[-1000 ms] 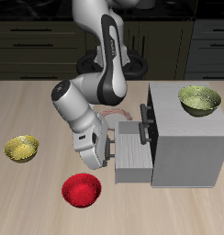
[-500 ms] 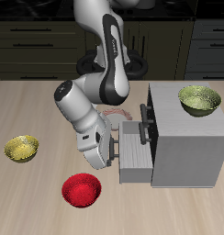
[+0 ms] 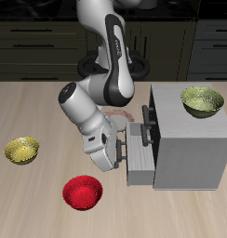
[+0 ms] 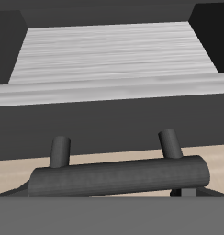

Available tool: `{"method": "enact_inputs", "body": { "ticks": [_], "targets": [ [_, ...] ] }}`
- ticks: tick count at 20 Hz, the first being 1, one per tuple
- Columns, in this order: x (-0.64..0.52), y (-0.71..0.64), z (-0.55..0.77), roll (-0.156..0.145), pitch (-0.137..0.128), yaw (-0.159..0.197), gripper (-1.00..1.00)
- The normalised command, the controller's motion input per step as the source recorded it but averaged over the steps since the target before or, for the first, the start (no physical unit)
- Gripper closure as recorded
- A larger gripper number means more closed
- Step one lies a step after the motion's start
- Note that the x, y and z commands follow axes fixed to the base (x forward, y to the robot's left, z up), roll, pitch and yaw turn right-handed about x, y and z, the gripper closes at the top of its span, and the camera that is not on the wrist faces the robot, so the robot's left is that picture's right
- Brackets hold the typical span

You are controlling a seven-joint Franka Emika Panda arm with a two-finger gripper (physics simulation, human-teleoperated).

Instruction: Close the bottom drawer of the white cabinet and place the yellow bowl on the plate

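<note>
Directly ahead of the hand (image 3: pixel 113 153), the bottom drawer (image 3: pixel 143 160) of the white cabinet (image 3: pixel 190 139) is standing partly open; the hand is bearing against its front, finger opening indeterminable. The yellow bowl (image 3: pixel 21 150) is sitting well away from the hand, awaiting transfer.

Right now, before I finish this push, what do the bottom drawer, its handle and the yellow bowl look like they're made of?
The bottom drawer reads as grey-stained wood, pale with a streaky grain. Its handle looks like dark satin metal or plastic: a smooth round bar with soft highlights. The yellow bowl seems metallic, with a shiny, speckled inside.
</note>
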Motion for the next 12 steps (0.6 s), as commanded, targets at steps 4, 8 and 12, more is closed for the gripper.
{"method": "enact_inputs", "body": {
  "ticks": [4, 8, 12],
  "targets": [
    [0.22, 0.22, 0.16, 0.008, -0.078, -0.009, -1.0],
    [0.1, 0.16, 0.14, 0.024, -0.037, -0.011, -1.0],
    [0.08, 0.12, 0.13, 0.012, -0.035, 0.006, -1.0]
  ]
}}
